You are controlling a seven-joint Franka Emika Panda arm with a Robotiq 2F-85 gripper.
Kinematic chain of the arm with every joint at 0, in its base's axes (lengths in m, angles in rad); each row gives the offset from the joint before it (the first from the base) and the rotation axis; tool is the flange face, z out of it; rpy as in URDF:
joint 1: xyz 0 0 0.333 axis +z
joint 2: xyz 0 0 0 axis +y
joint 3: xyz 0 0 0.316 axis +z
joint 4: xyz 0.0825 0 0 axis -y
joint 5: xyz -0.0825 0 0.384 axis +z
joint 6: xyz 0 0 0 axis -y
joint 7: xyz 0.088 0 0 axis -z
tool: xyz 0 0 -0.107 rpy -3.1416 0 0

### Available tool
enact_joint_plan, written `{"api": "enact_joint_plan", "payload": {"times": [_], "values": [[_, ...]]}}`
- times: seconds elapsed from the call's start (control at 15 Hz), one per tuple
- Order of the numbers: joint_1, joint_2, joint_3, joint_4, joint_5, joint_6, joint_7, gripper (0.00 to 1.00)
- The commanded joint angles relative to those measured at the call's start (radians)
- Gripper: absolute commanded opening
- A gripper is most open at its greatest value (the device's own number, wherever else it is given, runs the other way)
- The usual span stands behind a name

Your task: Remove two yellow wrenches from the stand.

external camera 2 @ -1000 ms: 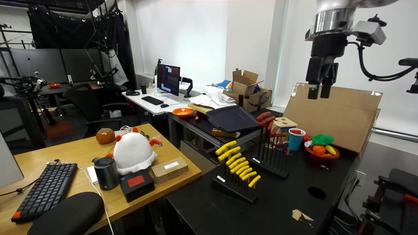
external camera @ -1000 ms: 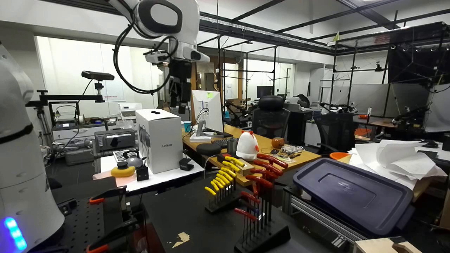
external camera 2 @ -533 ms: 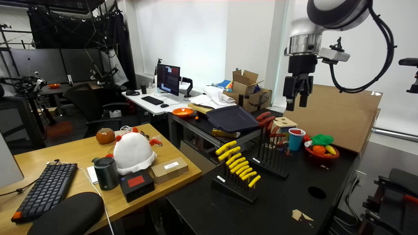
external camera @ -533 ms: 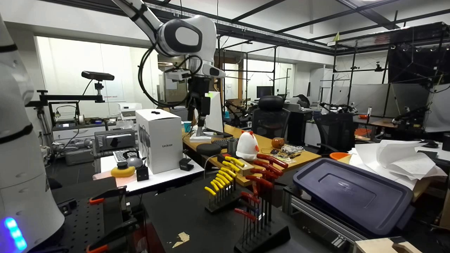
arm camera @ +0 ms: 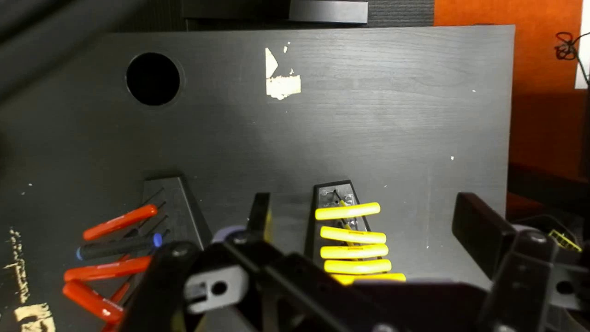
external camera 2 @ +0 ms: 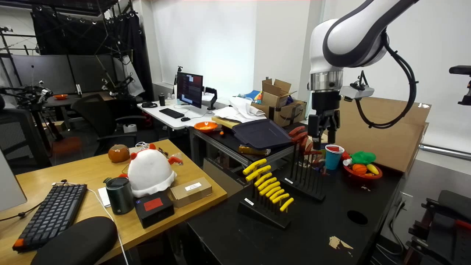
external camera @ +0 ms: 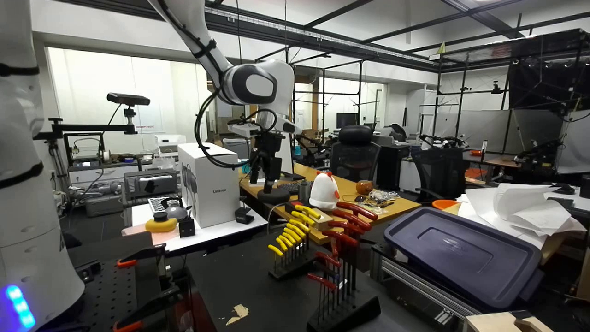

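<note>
Gripper (external camera 2: pixel 323 141) just dropped lower, fingers (arm camera: pixel 481 233) spread and empty, so I'd guess the yellow wrenches (arm camera: pixel 354 251) below them in the stand (external camera 2: pixel 264 215) are up next.

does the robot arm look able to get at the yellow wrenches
Probably yes: the open jaws hang lower now, nothing shows between them and the yellow wrenches, and the red tools stand off to one side.
</note>
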Motion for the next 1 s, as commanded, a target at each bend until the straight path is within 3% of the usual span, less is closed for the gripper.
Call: {"api": "enact_joint_plan", "payload": {"times": [0.0,0.93], "values": [[0.004,0.090,0.009,0.034,0.001,0.047,0.029,1.00],[0.002,0.262,0.026,0.076,0.078,0.187,0.059,1.00]]}}
